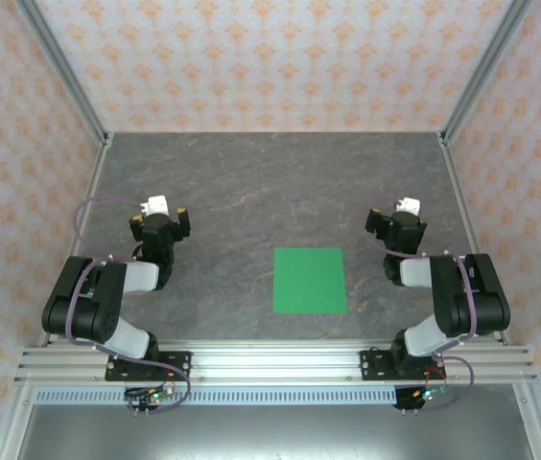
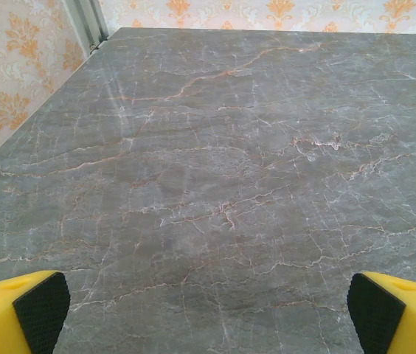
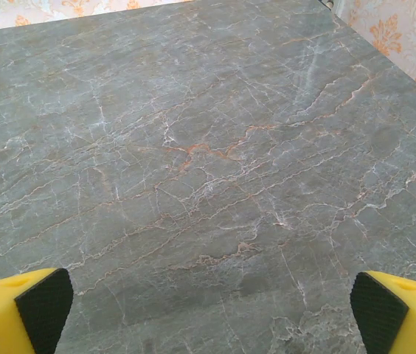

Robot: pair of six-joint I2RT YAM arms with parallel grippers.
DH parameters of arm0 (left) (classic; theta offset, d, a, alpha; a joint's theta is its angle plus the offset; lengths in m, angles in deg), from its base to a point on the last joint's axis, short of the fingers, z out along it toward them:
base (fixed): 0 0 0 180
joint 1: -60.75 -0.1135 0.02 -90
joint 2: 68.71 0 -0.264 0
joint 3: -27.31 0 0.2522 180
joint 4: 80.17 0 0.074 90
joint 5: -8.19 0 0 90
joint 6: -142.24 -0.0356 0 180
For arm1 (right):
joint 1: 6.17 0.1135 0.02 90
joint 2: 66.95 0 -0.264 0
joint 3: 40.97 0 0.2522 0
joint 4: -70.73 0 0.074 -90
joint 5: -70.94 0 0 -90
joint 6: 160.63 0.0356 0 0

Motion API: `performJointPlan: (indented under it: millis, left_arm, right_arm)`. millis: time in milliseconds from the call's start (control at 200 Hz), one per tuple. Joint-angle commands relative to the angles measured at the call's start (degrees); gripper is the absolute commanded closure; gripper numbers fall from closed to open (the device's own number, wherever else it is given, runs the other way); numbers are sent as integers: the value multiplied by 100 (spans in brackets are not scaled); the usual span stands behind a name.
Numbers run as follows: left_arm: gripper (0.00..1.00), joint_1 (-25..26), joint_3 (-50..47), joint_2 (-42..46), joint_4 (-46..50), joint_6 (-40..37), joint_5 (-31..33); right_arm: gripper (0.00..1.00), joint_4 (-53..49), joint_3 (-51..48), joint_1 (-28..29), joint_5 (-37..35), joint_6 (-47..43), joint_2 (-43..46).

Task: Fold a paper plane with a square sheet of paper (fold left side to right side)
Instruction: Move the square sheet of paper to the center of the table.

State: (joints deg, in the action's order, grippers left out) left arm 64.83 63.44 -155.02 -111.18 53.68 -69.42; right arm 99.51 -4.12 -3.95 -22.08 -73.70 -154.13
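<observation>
The square sheet of paper [image 1: 310, 280], bright green and flat, lies on the grey marble table near its front edge, between the two arms. My left gripper [image 1: 160, 217] rests well to the paper's left, open, with only bare marble between its yellow fingers [image 2: 20, 313]. My right gripper [image 1: 394, 219] sits to the paper's right and slightly farther back, also open, its yellow fingers [image 3: 396, 313] wide apart over bare table. Neither gripper touches the paper.
The marble table [image 1: 270, 182] is enclosed by patterned walls at the back and both sides, with aluminium posts [image 1: 59, 67] at the corners. An aluminium rail [image 1: 270, 364] carrying both arm bases runs along the near edge.
</observation>
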Motion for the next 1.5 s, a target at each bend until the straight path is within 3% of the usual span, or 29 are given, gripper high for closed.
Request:
performJointPlan:
  millis: [0,911,1096,1201,1321,1491]
  left_arm:
    - [0,-22,99,52,4,-59,36]
    - [0,-26,101,52,14,-55,27]
    - [0,-24,196,172,228,-51,59]
    - [0,0,694,842,1647,-54,-35]
    - [0,480,1228,1671,2934,146,-235]
    - [1,1964,2067,1943,4133,94,-1126]
  right_arm:
    - [0,189,77,-20,-88,60,11]
    - [0,225,53,-19,-124,67,47]
    - [0,-1227,382,-18,-164,189,1004]
    - [0,-1965,378,15,-137,538,1798]
    - [0,-2797,479,114,-62,963,2507]
    - [0,-3516,754,385,-115,1151,2935]
